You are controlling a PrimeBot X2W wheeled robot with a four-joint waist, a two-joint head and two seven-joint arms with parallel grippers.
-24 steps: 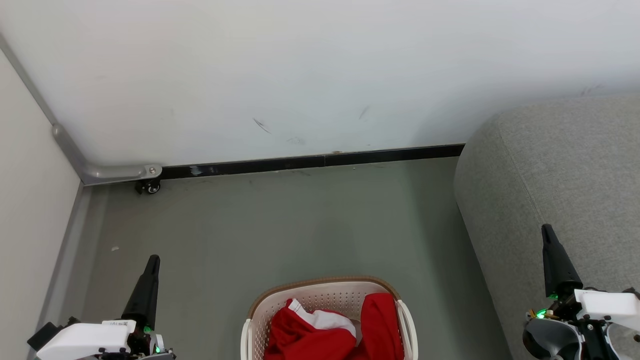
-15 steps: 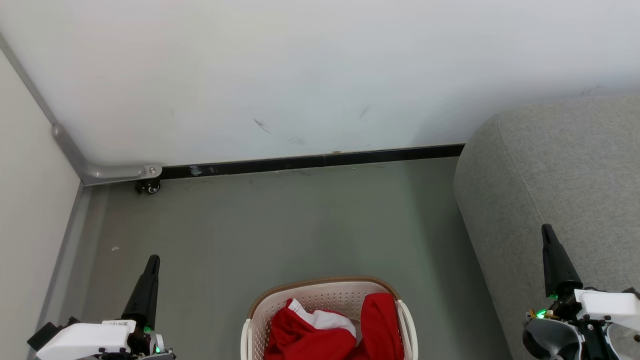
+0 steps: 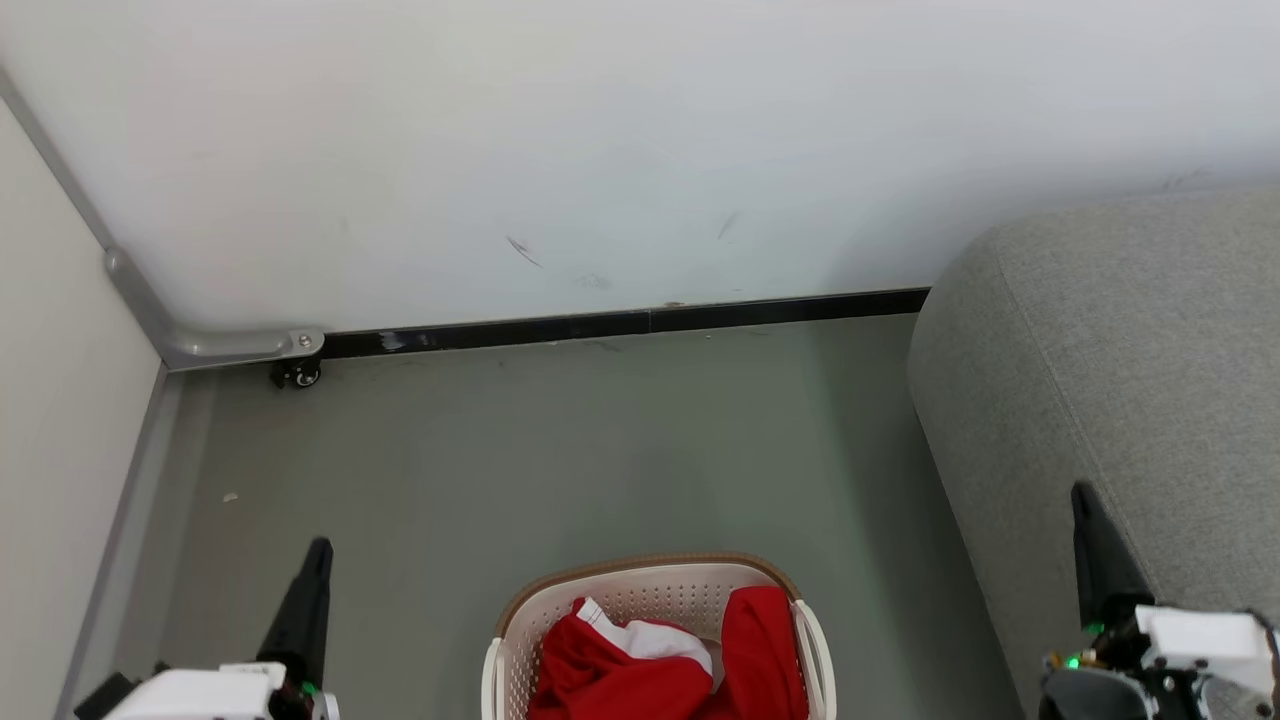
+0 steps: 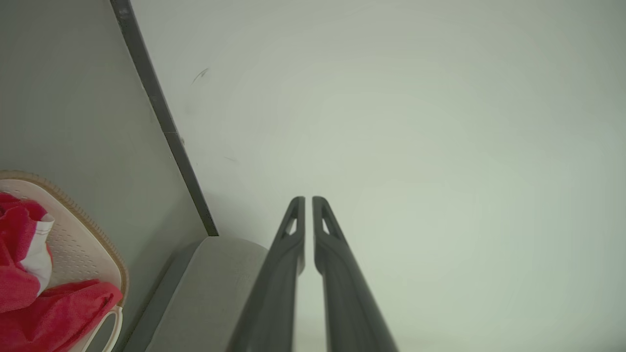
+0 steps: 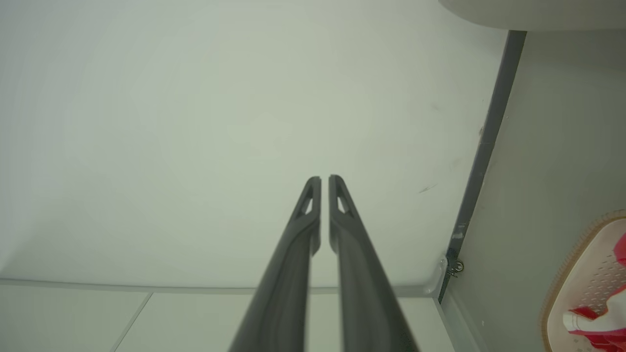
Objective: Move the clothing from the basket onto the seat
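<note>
Clothing in the basket lies between my arms; left fingers look nearer. Left and right fingers narrow, empty.

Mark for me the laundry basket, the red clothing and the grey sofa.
laundry basket (image 3: pixel 650 558), head view, on the brown rim at its far edge.
red clothing (image 3: pixel 600 675), head view, on the red fabric at the left.
grey sofa (image 3: pixel 1120 340), head view, on its rounded padded end.
</note>
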